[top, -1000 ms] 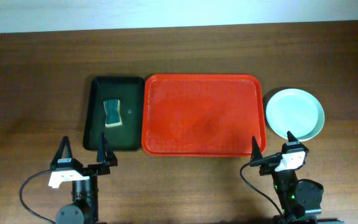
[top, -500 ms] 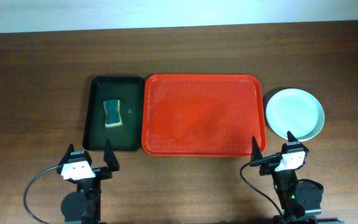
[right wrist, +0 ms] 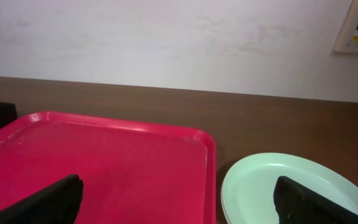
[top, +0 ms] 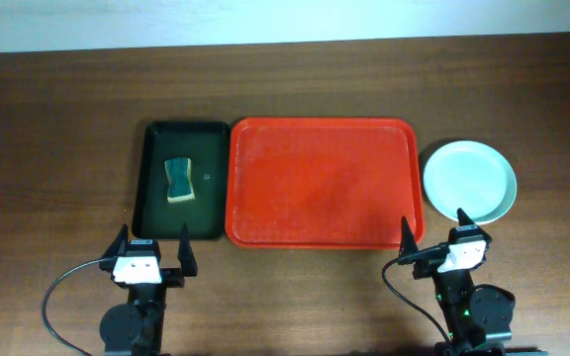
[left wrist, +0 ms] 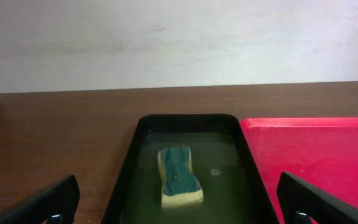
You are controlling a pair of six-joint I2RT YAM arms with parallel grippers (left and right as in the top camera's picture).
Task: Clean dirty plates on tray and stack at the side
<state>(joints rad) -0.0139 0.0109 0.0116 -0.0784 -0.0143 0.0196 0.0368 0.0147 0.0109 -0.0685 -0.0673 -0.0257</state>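
The red tray [top: 320,183] lies in the middle of the table with nothing on it; it also shows in the right wrist view [right wrist: 98,165] and the left wrist view [left wrist: 316,155]. A pale mint green plate [top: 468,181] sits on the table right of the tray, also in the right wrist view [right wrist: 278,186]; whether other plates lie under it I cannot tell. My left gripper [top: 153,254] is open and empty, in front of the dark tray. My right gripper [top: 433,240] is open and empty, near the red tray's front right corner.
A dark green-black tray [top: 179,183] with murky water stands left of the red tray and holds a green and yellow sponge [top: 178,180], also in the left wrist view [left wrist: 179,174]. A pale wall runs behind the table's far edge.
My left gripper has turned and shifted a little right and down, now squarely facing the dark tray. The right arm, plate and trays have not moved.
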